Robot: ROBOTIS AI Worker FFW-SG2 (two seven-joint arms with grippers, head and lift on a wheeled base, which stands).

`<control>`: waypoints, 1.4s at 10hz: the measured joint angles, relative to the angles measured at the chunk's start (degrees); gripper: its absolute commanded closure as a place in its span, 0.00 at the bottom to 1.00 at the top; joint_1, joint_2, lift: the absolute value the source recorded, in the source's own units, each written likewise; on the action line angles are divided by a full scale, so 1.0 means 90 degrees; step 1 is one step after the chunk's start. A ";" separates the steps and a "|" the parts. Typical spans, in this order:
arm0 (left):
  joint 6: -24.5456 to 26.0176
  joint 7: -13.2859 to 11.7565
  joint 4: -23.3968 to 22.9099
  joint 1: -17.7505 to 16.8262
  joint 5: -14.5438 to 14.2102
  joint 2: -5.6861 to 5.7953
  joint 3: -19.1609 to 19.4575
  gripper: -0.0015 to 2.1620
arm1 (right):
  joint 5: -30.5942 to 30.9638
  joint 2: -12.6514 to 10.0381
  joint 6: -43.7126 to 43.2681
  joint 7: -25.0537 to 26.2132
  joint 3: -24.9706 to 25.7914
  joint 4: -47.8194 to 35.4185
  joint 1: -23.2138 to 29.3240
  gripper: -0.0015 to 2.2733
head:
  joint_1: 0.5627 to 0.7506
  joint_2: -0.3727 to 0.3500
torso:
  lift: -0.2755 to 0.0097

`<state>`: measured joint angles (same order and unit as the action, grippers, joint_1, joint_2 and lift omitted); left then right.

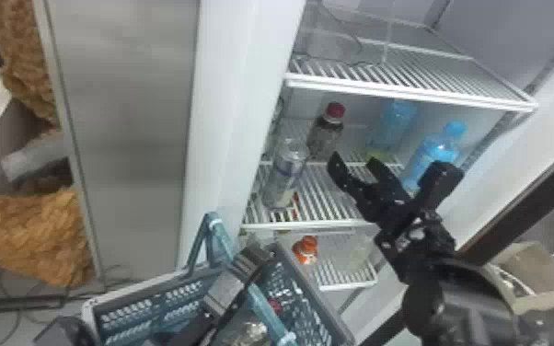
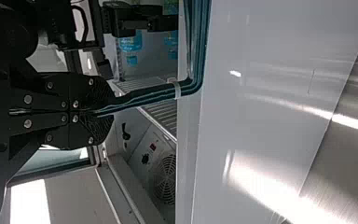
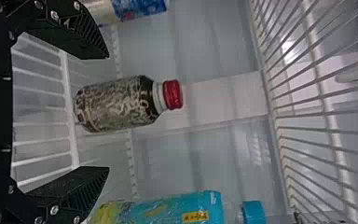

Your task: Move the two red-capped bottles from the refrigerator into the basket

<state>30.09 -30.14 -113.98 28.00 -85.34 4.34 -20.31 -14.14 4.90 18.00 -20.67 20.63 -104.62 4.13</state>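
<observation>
A: How far along is the job at the refrigerator (image 1: 244, 115)?

B: About halfway, by the look of it. A red cap (image 1: 274, 305) shows inside the basket (image 1: 147, 309), probably the first delivery. A second red-capped bottle (image 3: 112, 102) stands upright toward the back edge of the middle shelf (image 1: 313, 225), awaiting pickup.

A: And the two end effectors?

B: The left end effector (image 2: 100, 113) is clenched on the basket's handle (image 2: 142, 98), holding the basket in front of the refrigerator, near the shelf's left front corner. The right end effector (image 3: 107, 112) is released, its fingers spread wide and nothing between them, over the front part of the shelf.

A: What remains?

B: Close on that bottle, draw it past the front edge, lower it into the basket and let go.

A: Is there room to work?

B: Some. A silver can (image 1: 285, 170) stands close by, between the target and the left front corner, and could be knocked on the way out. Blue bottles (image 1: 435, 152) line the right side. The gap between them looks like the easier lane. Overhead, the front edge of the upper shelf (image 1: 409, 94) limits any lift, so a low, level exit seems wiser.
</observation>
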 measured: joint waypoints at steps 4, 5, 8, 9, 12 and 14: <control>0.0000 0.0019 0.0013 -0.0002 -0.0037 0.0015 -0.0028 0.56 | 0.0142 0.0091 -0.0019 0.0074 -0.0270 0.0763 -0.0665 0.07 | 0.70 0.03 | 0.97; -0.0007 0.0020 0.0016 -0.0002 -0.0043 0.0015 -0.0029 0.56 | 0.0182 0.0100 -0.0028 0.0118 -0.0305 0.0877 -0.0772 0.07 | 0.70 0.03 | 0.97; -0.0016 0.0020 0.0017 -0.0002 -0.0054 0.0023 -0.0048 0.56 | 0.0277 0.0147 -0.0085 0.0159 -0.0427 0.1280 -0.1170 0.07 | 0.66 0.03 | 0.97; -0.0016 0.0019 0.0017 -0.0002 -0.0058 0.0025 -0.0053 0.56 | 0.0326 0.0155 -0.0094 0.0172 -0.0439 0.1423 -0.1281 0.07 | 0.64 0.03 | 0.97; -0.0028 0.0019 0.0017 -0.0002 -0.0064 0.0027 -0.0053 0.56 | 0.0438 0.0191 -0.0136 0.0263 -0.0563 0.1772 -0.1564 0.07 | 0.62 0.03 | 0.97; -0.0023 0.0019 0.0022 -0.0015 -0.0065 0.0035 -0.0061 0.56 | 0.0496 0.0214 -0.0155 0.0318 -0.0667 0.1925 -0.1719 0.07 | 0.60 0.03 | 0.97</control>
<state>29.89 -29.97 -113.79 27.86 -85.92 4.65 -20.85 -9.68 6.83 16.60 -17.82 14.63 -87.29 -11.34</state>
